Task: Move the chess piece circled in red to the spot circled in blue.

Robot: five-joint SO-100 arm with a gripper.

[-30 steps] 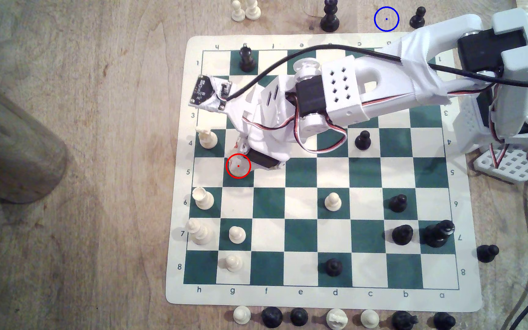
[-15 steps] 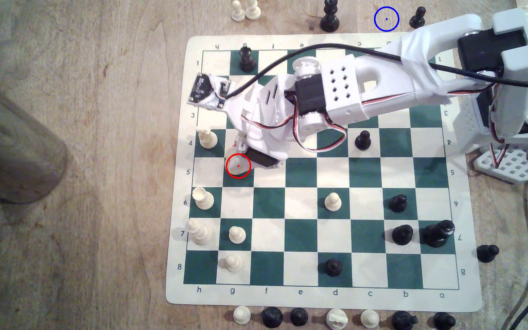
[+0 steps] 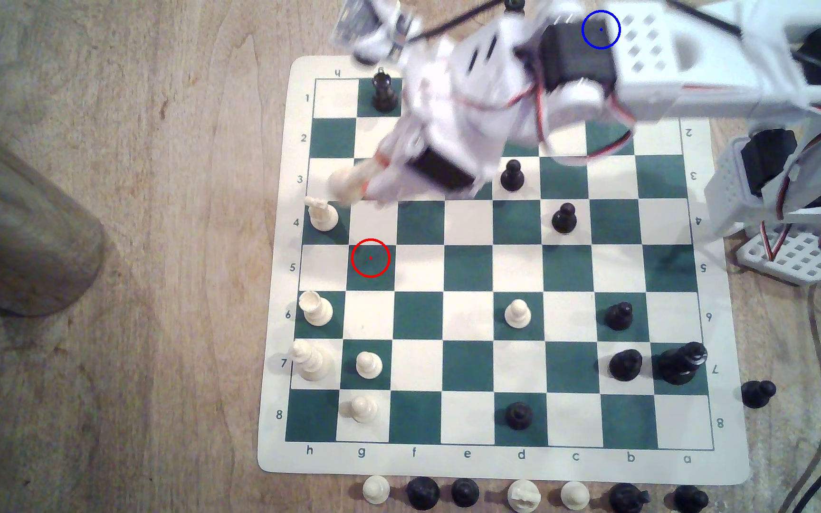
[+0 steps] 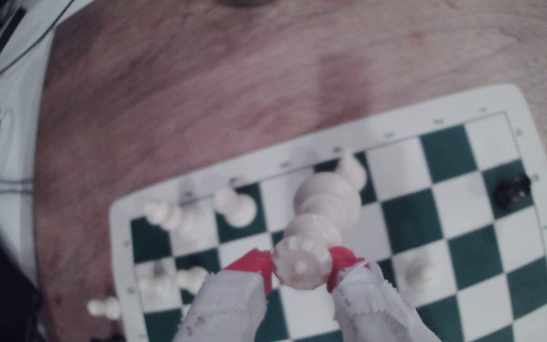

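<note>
Gripping the cream-white plastic chess piece (image 4: 311, 243) by its crowned top, the gripper (image 4: 300, 268) has its two red-tipped, cloth-wrapped fingers (image 4: 252, 264) closed on either side of the ridged head, so the piece hangs base-down and clear of the green-and-white chessboard mat (image 3: 275, 444). In the exterior view it shows as a pale blur (image 3: 349, 185) at the end of the white arm, above the squares near the mat's left edge, close to a white piece standing on row 4 (image 3: 322, 216), and the square ringed in red (image 3: 370, 258) sits bare. The piece looks like hard, smooth moulded plastic: a notched coronet with a small ball on top, a slim waist with collars, and a wide round base. It should be light and stiff, not fragile, but slick, and held this high up the heavier base could swing or twist between the pads if the arm moves sharply; a hold lower on the narrow waist would probably be steadier. The blue-ringed spot (image 3: 601, 29) lies off the mat on the bare wooden counter (image 3: 152, 246) toward the exterior view's upper right, though the arm's body currently covers it, so the wood there cannot be checked. Carrying looks to be the step in hand, with the setting-down not yet done; black pieces on the nearby squares, such as the pawn (image 3: 512, 175), want a clear margin.
</note>
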